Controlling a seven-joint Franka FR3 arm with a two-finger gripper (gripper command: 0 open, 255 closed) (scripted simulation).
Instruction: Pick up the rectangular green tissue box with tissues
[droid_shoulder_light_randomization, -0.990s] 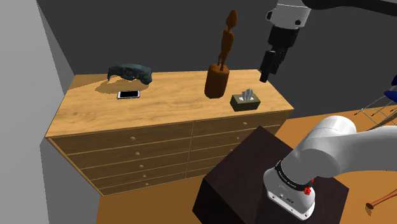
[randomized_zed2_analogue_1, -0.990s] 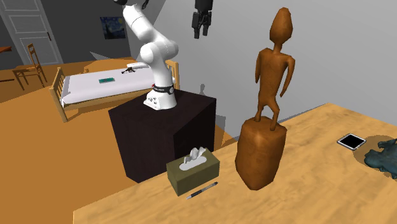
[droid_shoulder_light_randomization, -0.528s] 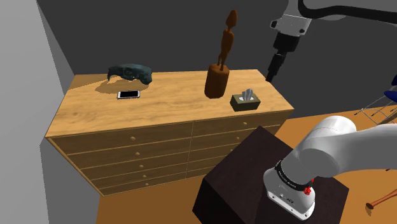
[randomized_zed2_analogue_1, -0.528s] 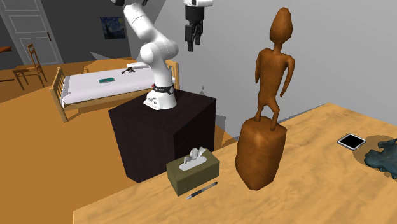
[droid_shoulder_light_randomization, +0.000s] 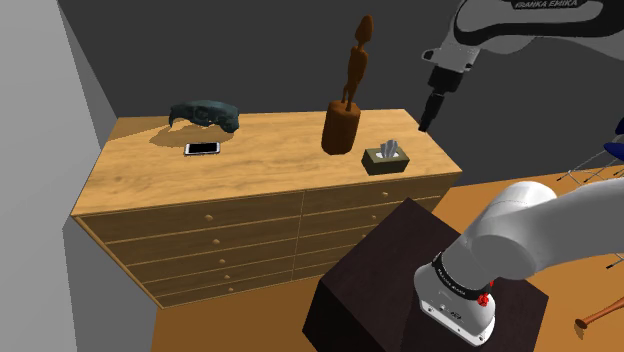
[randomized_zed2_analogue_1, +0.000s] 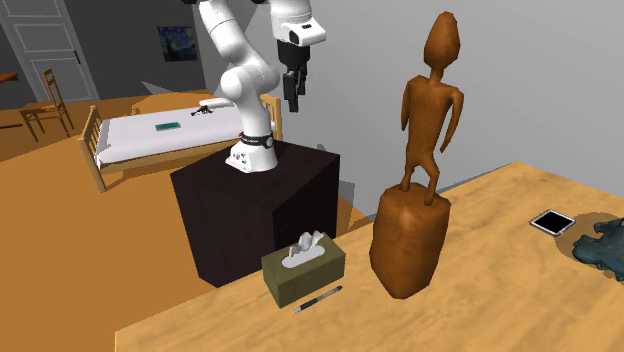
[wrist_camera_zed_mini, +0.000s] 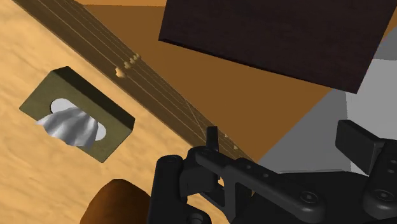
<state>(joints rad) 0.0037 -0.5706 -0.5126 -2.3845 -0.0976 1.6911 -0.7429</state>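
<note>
An olive-green tissue box (droid_shoulder_light_randomization: 386, 159) with white tissue sticking out of its top lies near the corner of the wooden dresser top (droid_shoulder_light_randomization: 270, 160). The second exterior view has the tissue box (randomized_zed2_analogue_1: 303, 268) beside a pen (randomized_zed2_analogue_1: 318, 299). My gripper (droid_shoulder_light_randomization: 429, 120) hangs in the air beyond the dresser's edge, pointing down. From the second exterior view the gripper (randomized_zed2_analogue_1: 293, 94) is high over the dark stand (randomized_zed2_analogue_1: 250, 210). Through the wrist camera the tissue box (wrist_camera_zed_mini: 79, 114) lies well off to one side of the gripper (wrist_camera_zed_mini: 261, 156), whose fingers stand apart, holding nothing.
A tall brown wooden figure (droid_shoulder_light_randomization: 345, 110) on a round base stands just beside the box. A phone (droid_shoulder_light_randomization: 202, 148) and a dark blue-grey lump (droid_shoulder_light_randomization: 207, 113) lie farther along the dresser. The dresser front has several drawers. A bed (randomized_zed2_analogue_1: 160, 135) stands behind the stand.
The gripper has come lower, turning about its wrist. The tissue box and other objects have not moved.
</note>
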